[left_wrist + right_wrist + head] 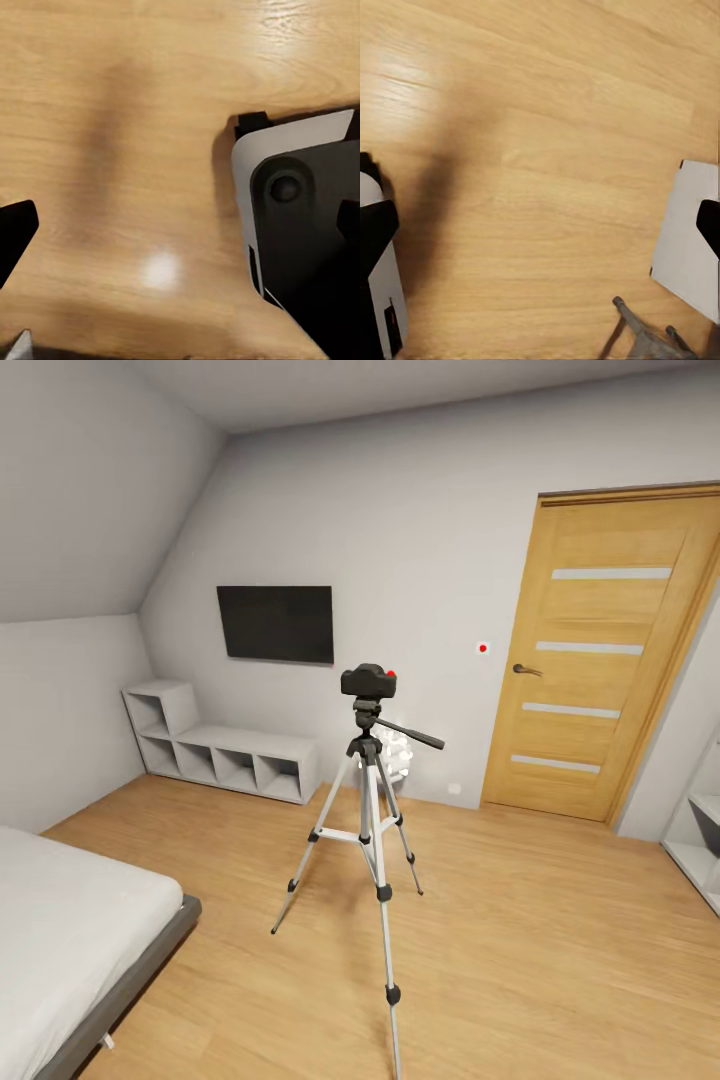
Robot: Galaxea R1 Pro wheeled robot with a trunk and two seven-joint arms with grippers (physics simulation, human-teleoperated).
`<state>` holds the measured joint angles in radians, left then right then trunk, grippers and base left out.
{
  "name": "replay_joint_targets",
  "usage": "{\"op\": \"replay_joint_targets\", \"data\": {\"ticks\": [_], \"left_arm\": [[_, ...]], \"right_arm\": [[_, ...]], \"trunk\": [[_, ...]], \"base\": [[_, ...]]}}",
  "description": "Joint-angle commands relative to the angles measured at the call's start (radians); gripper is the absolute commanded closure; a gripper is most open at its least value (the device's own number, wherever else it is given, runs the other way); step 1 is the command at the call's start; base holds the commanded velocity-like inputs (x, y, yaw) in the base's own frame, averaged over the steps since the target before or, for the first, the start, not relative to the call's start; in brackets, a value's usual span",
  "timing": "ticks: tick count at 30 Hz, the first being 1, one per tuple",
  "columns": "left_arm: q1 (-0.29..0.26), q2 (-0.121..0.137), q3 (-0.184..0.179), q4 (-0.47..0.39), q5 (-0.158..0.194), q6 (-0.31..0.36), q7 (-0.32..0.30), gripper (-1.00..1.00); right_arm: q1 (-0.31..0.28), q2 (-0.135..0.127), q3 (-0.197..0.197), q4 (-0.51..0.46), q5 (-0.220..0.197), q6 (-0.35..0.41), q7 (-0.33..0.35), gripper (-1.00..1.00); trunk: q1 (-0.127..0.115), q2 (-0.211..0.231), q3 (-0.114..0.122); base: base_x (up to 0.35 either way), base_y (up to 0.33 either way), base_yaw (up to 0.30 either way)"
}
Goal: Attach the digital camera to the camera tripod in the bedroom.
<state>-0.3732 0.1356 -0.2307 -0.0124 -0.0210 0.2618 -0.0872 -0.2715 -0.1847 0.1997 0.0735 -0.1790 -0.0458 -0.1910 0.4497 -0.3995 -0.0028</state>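
In the head view the tripod (368,830) stands at the centre of the frame on the light wood floor (520,920), its three pale legs spread; the camera (368,680) sits on top of the tripod's black head, red button up, with the black handle (412,735) angled to the right; behind them a black TV (276,623) hangs on the grey wall, upper left of centre; a low white shelf unit (225,750) runs below it; an oak door (610,660) fills the right; a bed (70,930) occupies the lower left corner. In each wrist view the left gripper (184,225) and right gripper (540,225) hang over bare floor, fingers wide apart, holding nothing.
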Motion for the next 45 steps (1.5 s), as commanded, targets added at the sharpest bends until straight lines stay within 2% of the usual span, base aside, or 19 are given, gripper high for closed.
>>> {"op": "replay_joint_targets", "data": {"ticks": [1,2,3,5,8,11,17,20,26,35,45], "left_arm": [[0.028,-0.004,0.000,-0.001,0.040,0.004,0.015,-1.00],[0.041,-0.008,0.002,-0.001,0.062,0.004,0.022,-1.00],[0.066,-0.015,0.004,-0.001,0.106,0.004,0.033,-1.00],[0.088,-0.021,0.006,-0.001,0.146,0.004,0.040,-1.00],[0.126,-0.029,0.007,-0.001,0.196,0.003,0.048,-1.00],[0.165,-0.036,0.008,-0.001,0.217,0.002,0.051,-1.00],[0.217,-0.040,0.010,-0.001,0.229,-0.003,0.053,-1.00],[0.227,-0.039,0.011,-0.002,0.231,-0.006,0.053,-1.00],[0.232,-0.044,0.011,-0.005,0.231,-0.032,0.052,-1.00],[0.233,-0.072,0.011,-0.007,0.231,-0.113,0.052,-1.00],[0.234,-0.083,0.010,-0.009,0.231,-0.127,0.049,-1.00]], "right_arm": [[0.020,0.011,0.009,0.003,-0.010,-0.005,-0.020,-1.00],[0.030,0.016,0.009,0.003,-0.010,-0.006,-0.027,-1.00],[0.048,0.026,0.009,0.003,-0.010,-0.006,-0.038,-1.00],[0.065,0.033,0.009,0.003,-0.010,-0.006,-0.044,-1.00],[0.098,0.046,0.009,0.004,-0.010,-0.005,-0.051,-1.00],[0.131,0.059,0.009,0.004,-0.010,-0.004,-0.054,-1.00],[0.179,0.070,0.009,0.005,-0.011,-0.004,-0.056,-1.00],[0.195,0.072,0.009,0.005,-0.011,-0.004,-0.056,-1.00],[0.203,0.081,0.008,0.004,-0.011,-0.006,-0.056,-1.00],[0.205,0.090,0.007,0.002,-0.012,-0.012,-0.056,-1.00],[0.205,0.092,0.008,-0.013,-0.011,-0.034,-0.055,-1.00]], "trunk": [[0.000,-0.001,0.000],[0.000,-0.001,0.000],[0.000,-0.001,0.000],[0.000,-0.001,0.000],[0.000,-0.001,0.000],[0.000,-0.001,0.000],[0.000,-0.001,0.000],[0.000,-0.001,0.000],[0.000,-0.001,0.000],[0.000,-0.001,0.000],[0.000,-0.001,0.000]], "base": [[0.000,0.000,0.000],[0.000,0.000,0.000],[0.000,0.000,0.000],[0.000,0.000,0.000],[0.000,0.000,0.000],[0.000,0.000,0.000],[0.000,0.000,0.000],[0.000,0.000,0.000],[0.000,0.000,0.000],[0.000,0.000,0.000],[0.000,0.000,0.000]]}}
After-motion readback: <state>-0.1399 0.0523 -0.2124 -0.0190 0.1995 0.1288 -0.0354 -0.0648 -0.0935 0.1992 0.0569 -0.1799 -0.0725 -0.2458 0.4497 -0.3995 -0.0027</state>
